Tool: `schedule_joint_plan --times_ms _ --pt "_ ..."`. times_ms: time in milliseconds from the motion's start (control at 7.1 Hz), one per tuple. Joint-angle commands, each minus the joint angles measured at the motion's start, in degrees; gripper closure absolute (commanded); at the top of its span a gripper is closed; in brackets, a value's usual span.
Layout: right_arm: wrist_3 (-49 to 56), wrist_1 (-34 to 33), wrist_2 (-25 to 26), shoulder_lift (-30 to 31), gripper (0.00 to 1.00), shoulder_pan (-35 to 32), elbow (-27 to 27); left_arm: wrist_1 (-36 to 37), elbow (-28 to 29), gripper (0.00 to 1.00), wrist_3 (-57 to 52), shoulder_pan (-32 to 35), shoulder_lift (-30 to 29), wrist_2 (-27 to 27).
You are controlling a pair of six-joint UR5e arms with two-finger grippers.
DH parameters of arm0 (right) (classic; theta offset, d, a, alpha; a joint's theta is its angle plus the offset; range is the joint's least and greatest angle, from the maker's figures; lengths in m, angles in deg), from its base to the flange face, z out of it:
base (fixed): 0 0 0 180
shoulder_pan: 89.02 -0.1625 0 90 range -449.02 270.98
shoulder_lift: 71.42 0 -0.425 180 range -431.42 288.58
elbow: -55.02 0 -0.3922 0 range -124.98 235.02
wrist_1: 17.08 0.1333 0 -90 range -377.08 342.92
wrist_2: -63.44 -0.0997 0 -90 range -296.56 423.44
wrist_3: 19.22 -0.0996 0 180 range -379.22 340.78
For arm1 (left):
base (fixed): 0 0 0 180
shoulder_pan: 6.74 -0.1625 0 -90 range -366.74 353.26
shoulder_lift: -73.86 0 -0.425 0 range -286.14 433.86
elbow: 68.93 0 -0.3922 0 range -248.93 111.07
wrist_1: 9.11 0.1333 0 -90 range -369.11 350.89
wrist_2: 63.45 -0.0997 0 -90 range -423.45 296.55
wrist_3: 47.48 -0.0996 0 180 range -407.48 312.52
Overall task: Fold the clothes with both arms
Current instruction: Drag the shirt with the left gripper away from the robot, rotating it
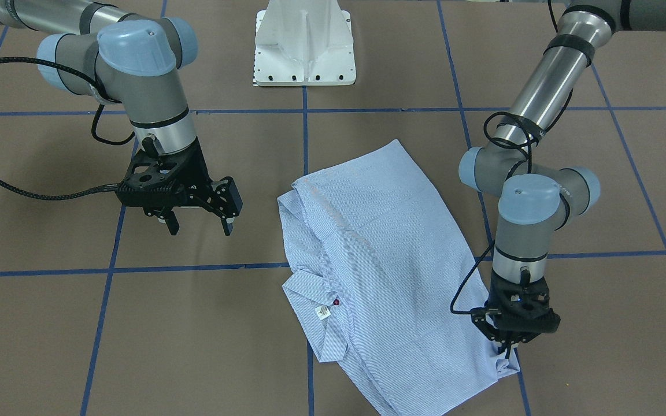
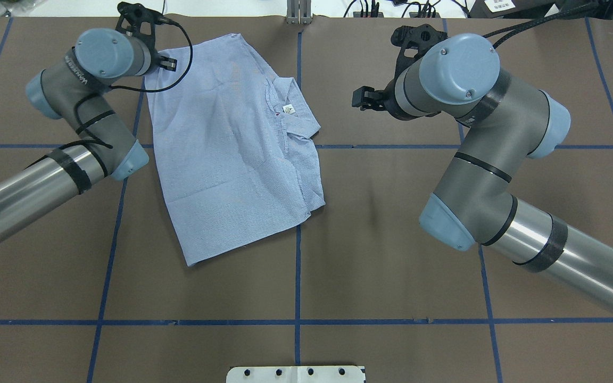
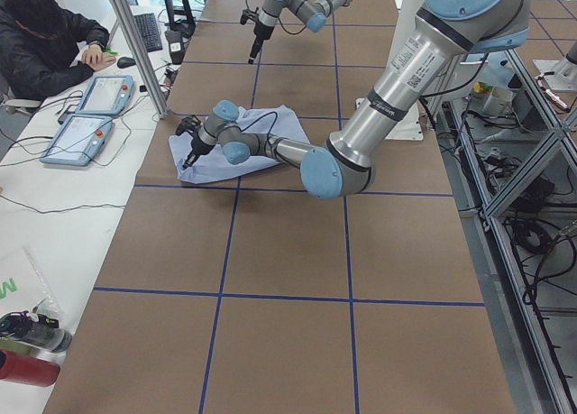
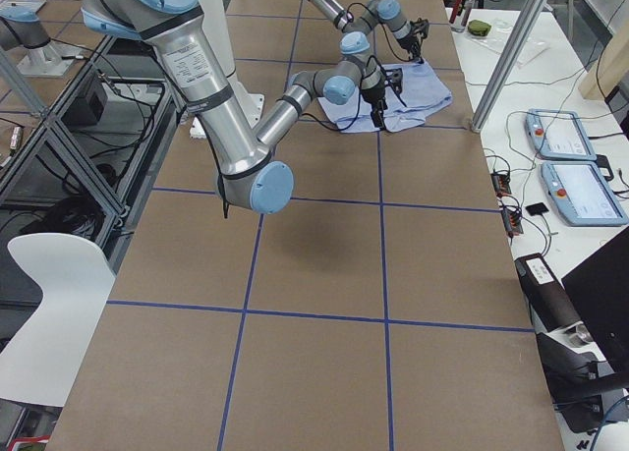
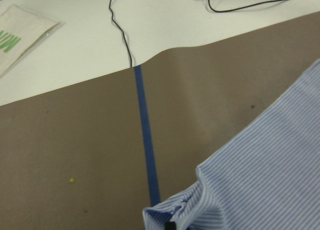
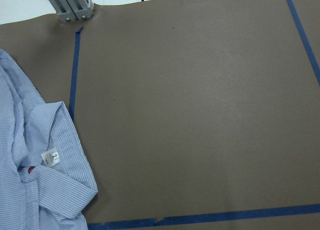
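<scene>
The shirt (image 1: 391, 254) lay folded into a compact shape near the middle of the brown table (image 1: 194, 346). Its collar (image 1: 301, 292) was turned toward the right arm's side, and a small white tag (image 1: 322, 312) sat just beside a red button (image 1: 336, 302). The left gripper (image 1: 508, 348) stood low at the shirt's corner on the far side from the robot base. Its fingers were drawn together and the fabric was bunched between them, so it seemed to pinch that corner, although the wrist view showed only a dark tip there. The right gripper (image 1: 200, 225) hung over bare table, well apart from the shirt, with its fingers spread and holding nothing.
</scene>
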Motion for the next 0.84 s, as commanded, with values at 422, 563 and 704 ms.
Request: schedule_joint_plan --times_ms 422,563,704 --pt "-3.68 -0.58 0.15 -3.32 0.00 2.37 -0.66 -3.54 -0.65 0.00 -5.90 6.38 -2.08 12.69" --pt "-8.23 -0.76 0.32 -4.21 0.00 3.86 -0.76 -1.00 -5.20 0.00 -9.08 8.76 0.88 18.65" --pt "-13.32 -1.03 2.59 -4.48 0.00 6.49 -0.76 -0.71 -11.86 0.00 -9.11 8.96 5.96 18.80"
